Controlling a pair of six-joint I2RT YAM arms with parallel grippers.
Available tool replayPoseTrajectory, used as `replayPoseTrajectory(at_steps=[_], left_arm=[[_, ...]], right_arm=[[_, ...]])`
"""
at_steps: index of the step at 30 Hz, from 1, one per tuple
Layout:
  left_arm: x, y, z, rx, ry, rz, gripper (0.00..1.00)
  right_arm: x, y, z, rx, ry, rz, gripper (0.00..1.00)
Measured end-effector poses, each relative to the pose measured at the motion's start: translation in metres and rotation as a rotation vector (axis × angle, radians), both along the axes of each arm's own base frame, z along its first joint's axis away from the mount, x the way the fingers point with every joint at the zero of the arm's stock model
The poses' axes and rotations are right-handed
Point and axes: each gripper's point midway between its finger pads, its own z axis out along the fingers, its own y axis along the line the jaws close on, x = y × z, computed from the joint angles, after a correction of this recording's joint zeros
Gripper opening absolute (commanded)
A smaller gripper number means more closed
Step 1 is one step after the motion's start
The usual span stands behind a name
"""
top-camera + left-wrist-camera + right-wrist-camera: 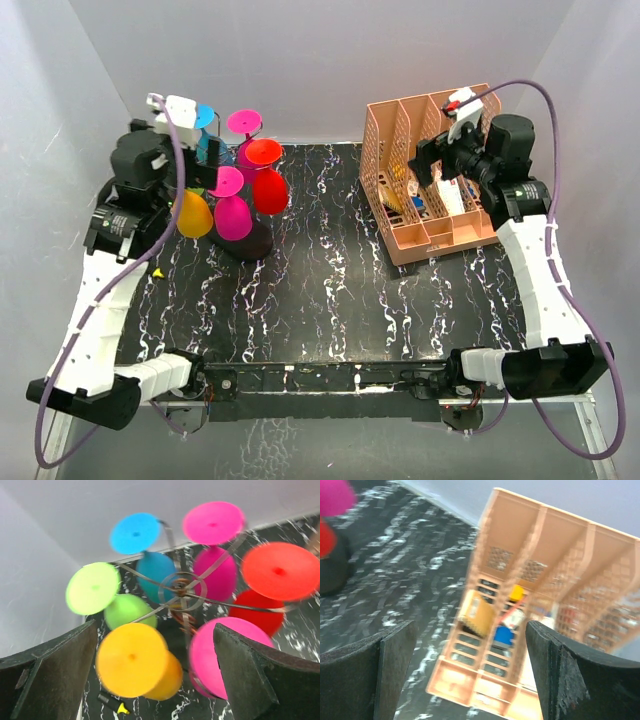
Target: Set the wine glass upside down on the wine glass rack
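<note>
Your left gripper (pixel 155 640): jaws spread wide, nothing between them, hovering just above small wine glass rack (pixel 180 586) with curled dark wire arms and round black base. Rack stands left rear on black white-veined worktop (pixel 320 290). Six bright plastic wine glasses (pixel 265 175) hang upside down from its arms: blue, lime, orange, red, two magenta. Your right gripper (pixel 470 630): jaws wide apart, empty, over peach slotted desk organizer (pixel 520 530), right rear, well apart from rack.
</note>
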Motion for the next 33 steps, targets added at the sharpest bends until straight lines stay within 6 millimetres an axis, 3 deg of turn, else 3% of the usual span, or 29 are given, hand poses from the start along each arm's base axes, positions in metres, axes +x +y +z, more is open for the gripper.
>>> replayPoseTrajectory(at_steps=[6,12,17,20,25,33], left_arm=[[0.002,0.058,0.021,-0.112,-0.085,0.21,0.97],[0.001,0.072,0.035,-0.156,-0.143,0.254,0.97],[-0.002,0.075,0.017,-0.165,-0.135,0.249,0.97],[-0.004,0.071,0.005,-0.167,-0.114,0.226,0.97],[-0.009,0.066,0.01,-0.188,-0.13,0.197,0.97],[-0.053,0.081,0.017,-0.222,-0.239,0.219,0.97]], right_arm=[[0.022,-0.075,0.016,-0.114,-0.046,-0.29,0.98],[0.022,-0.126,0.028,-0.076,-0.069,-0.523,0.98],[0.016,-0.158,0.048,-0.074,-0.134,-0.674,0.98],[0.013,-0.16,0.055,-0.085,-0.157,-0.682,0.98],[0.005,-0.161,0.057,-0.129,-0.189,-0.671,0.99],[-0.033,-0.138,0.064,-0.135,-0.218,-0.562,0.98]])
